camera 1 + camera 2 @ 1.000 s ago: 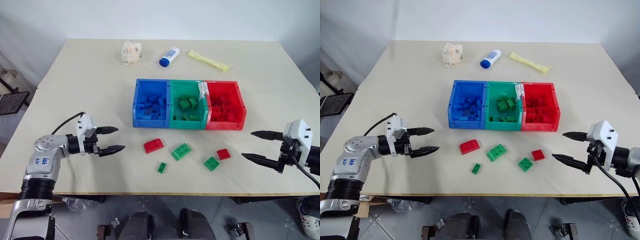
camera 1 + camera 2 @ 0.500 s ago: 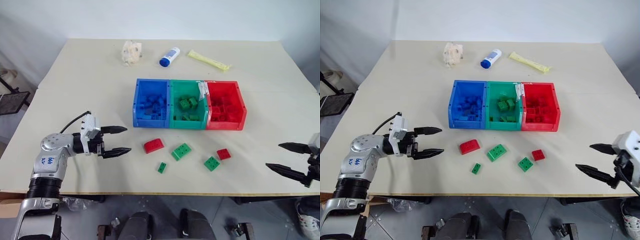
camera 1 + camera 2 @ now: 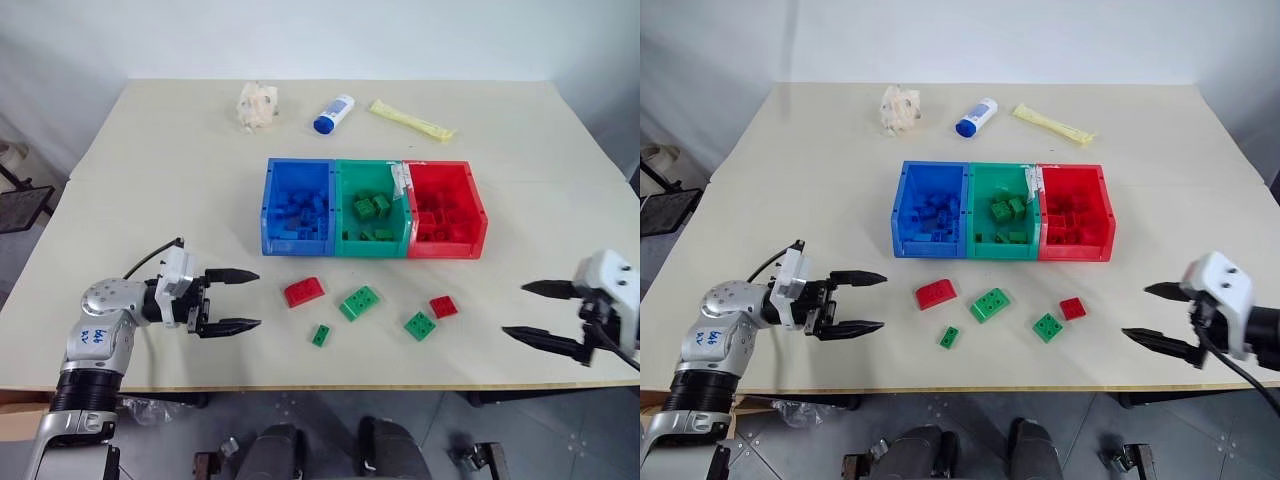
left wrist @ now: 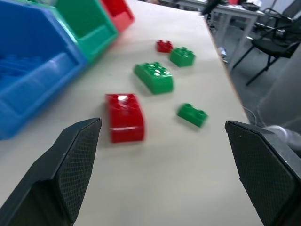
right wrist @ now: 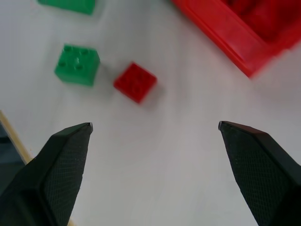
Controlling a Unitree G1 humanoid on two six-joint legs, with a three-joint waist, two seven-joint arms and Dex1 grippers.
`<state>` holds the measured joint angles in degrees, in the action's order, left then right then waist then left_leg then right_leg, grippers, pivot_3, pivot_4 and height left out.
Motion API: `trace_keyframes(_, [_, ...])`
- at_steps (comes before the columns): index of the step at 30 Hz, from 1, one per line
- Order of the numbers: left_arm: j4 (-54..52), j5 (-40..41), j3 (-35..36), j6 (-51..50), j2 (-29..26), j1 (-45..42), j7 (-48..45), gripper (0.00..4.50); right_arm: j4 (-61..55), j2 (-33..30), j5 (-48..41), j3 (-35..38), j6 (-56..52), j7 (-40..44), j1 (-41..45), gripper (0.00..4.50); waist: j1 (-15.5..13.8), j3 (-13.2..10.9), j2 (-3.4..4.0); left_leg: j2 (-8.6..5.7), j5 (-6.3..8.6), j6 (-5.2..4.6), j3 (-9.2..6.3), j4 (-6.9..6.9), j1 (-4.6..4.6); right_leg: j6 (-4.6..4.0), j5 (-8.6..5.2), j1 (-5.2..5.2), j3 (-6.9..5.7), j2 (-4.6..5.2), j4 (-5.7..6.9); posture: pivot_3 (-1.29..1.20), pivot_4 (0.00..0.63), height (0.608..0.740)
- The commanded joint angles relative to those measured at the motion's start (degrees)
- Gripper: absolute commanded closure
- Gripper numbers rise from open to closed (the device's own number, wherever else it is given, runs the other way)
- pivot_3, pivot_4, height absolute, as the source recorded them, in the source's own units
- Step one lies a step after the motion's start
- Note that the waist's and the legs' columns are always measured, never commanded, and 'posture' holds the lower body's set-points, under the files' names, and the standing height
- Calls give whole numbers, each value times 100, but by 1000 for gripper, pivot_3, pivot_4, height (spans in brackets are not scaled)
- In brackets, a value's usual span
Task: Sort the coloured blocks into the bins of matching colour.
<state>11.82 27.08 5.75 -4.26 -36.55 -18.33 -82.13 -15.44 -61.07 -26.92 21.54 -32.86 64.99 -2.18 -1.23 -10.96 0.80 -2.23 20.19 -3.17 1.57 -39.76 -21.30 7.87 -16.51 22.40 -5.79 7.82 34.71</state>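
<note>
1. Bins sit joined in a row mid-surface: we see the blue bin (image 3: 297,205) on the left, the green bin (image 3: 372,208) in the middle and the red bin (image 3: 447,210) on the right, each already holding bricks of its own colour.
2. We count five loose bricks on the surface (image 3: 150,180) in front of the bins: a red rounded brick (image 3: 304,291), a long green brick (image 3: 360,301), a small green brick (image 3: 321,335), a square green brick (image 3: 420,325) and a small red brick (image 3: 443,306).
3. The rounded red one lies in front of the blue bin; the long green one is just to its right; the small green one lies nearer the front edge, between those two.
4. The square green and small red bricks lie close together in front of the red bin, whether touching we cannot tell.
5. Our left tool (image 3: 238,299) hangs low over the surface left of the loose bricks, pointing right toward the rounded red brick, fingers spread wide and grasping nothing.
6. Our right tool (image 3: 532,311) hovers at the right end of the surface, pointing left toward the small red brick, fingers likewise spread and empty.
7. At the far side we see a crumpled wad (image 3: 257,104), a white bottle (image 3: 334,113) with a blue cap and a yellow packet (image 3: 413,119).
</note>
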Motion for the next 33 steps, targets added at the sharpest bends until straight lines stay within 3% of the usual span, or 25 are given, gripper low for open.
trace_keyframes(1, [-304,144,92,233,71,170,-11,24,88,194,75,-518,-88,-234,383,0,-28,0,0,-3,0,0,-8,0,0,0,0,-2,0,6,0,0,150,740])
trace_keyframes(7, [-354,-28,116,868,378,266,404,24,348,707,276,-1132,-40,-626,781,0,-34,0,0,-16,0,-1,-35,-17,-20,0,0,-6,-4,20,0,0,150,740])
trace_keyframes(19, [-347,37,80,936,272,309,328,24,1171,1237,912,-1982,491,-818,1248,0,15,5,-6,-5,0,-1,-17,-19,-8,0,0,-7,-17,-18,7,0,150,740])
trace_keyframes(22, [-324,33,74,959,273,295,325,0,1365,1295,1073,-2075,703,-835,1290,624,29,7,-10,-1,0,1,-15,-18,-2,-1,0,-10,-15,-18,8,0,150,740])
trace_keyframes(28, [-245,17,132,978,254,261,393,0,1300,1406,1074,-2060,758,-863,1313,2507,30,9,-13,0,1,1,-16,-19,0,-1,1,-12,-16,-16,7,0,150,740])
trace_keyframes(33, [-308,95,278,906,144,326,498,0,1113,1476,967,-1861,744,-967,1449,2508,65,9,-14,4,3,5,-17,-18,0,-2,1,-11,-15,-15,7,0,150,740])
